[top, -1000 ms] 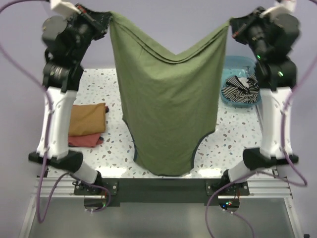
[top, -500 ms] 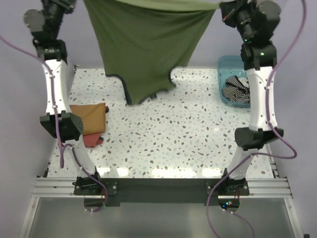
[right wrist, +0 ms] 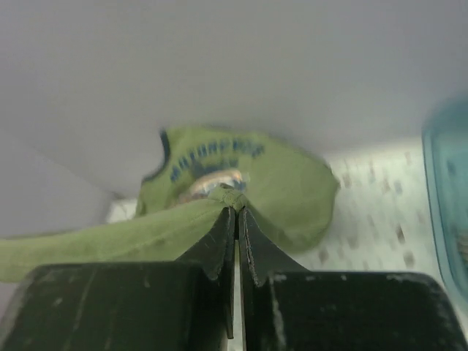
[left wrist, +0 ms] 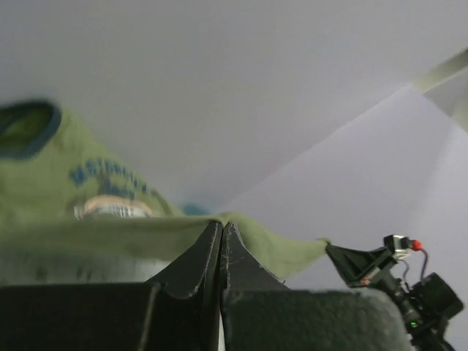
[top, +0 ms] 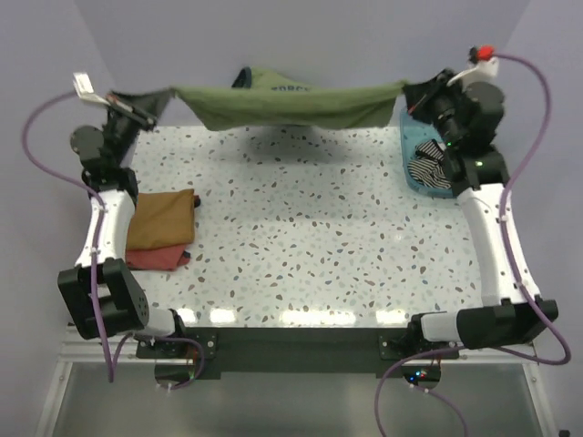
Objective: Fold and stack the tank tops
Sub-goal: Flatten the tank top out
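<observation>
The olive-green tank top hangs stretched well above the table, its printed chest side and navy trim billowing toward the back wall. My left gripper is shut on its left corner and my right gripper is shut on its right corner. From the left wrist, the green cloth runs past the closed fingers. The right wrist shows a fold of the cloth pinched at the tips. The striped tank top lies crumpled in the blue bin.
A blue bin stands at the back right under my right arm. Folded mustard and rust-red garments are stacked at the left edge of the speckled table.
Both arms came down from high near the camera, still well above the table. The hanging olive top went from dangling over the table to stretched in the air, its lower part billowing toward the back.
</observation>
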### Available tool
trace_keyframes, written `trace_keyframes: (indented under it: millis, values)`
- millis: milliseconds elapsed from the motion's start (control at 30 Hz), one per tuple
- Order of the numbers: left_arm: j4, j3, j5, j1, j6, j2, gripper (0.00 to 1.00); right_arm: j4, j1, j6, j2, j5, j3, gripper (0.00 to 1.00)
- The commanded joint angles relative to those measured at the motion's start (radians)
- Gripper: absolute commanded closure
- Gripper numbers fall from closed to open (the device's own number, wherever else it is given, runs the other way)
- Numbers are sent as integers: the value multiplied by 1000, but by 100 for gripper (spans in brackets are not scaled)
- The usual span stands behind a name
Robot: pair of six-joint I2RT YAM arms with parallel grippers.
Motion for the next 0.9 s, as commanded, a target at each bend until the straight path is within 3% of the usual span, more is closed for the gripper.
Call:
trace_keyframes:
  millis: [0, 67, 133, 167, 300, 467, 867]
  values:
    - [-179, -334, 29, -21, 88, -183, 100, -151, -5, 30, -41, 24, -293, 100]
    - [-388, -574, -75, -42, 122, -343, 100, -181, -6, 73, -85, 19, -499, 100]
    - [-467, -742, -144, -109, 172, -457, 100, -247, -5, 93, -120, 40, -614, 100]
    - [-647, -755, -170, -131, 214, -477, 100, -273, -6, 94, -129, 53, -717, 100]
    - [-882, -818, -224, -189, 350, -556, 100, -362, -41, 105, -200, 45, -904, 100]
    - [-1156, -815, -264, -200, 469, -602, 100, -468, -84, 101, -198, 24, -977, 100]
    - [-1359, -881, -240, -205, 565, -709, 100, -698, -161, 139, -214, 56, -916, 100]
